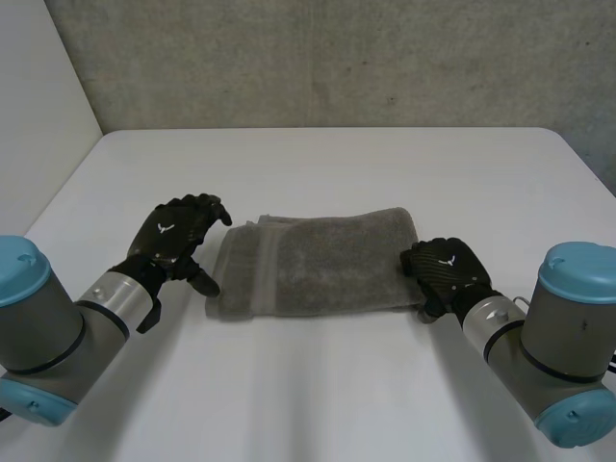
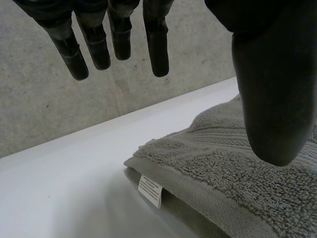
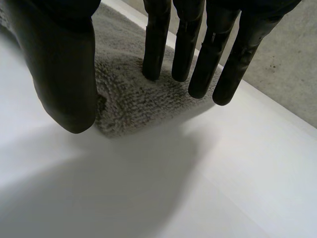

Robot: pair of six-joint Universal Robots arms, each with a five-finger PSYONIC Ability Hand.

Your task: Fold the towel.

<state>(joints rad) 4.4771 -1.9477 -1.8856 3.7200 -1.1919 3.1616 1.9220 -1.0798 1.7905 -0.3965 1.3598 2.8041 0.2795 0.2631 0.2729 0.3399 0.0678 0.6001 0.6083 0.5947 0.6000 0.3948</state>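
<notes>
Towel [image 1: 318,262] folded, flat at frame centre on white tabletop [image 1: 337,164]. Left robot hand [image 1: 173,236] at its left end, fingers spread, holding nothing. Right robot hand [image 1: 445,269]: straight fingers rest on right end, no grip.

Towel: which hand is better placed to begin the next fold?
Probably the right hand: its fingers rest on the towel's right end, with the thumb beside the edge. The left hand is open beside the left end, its fingers over the bare table.
</notes>
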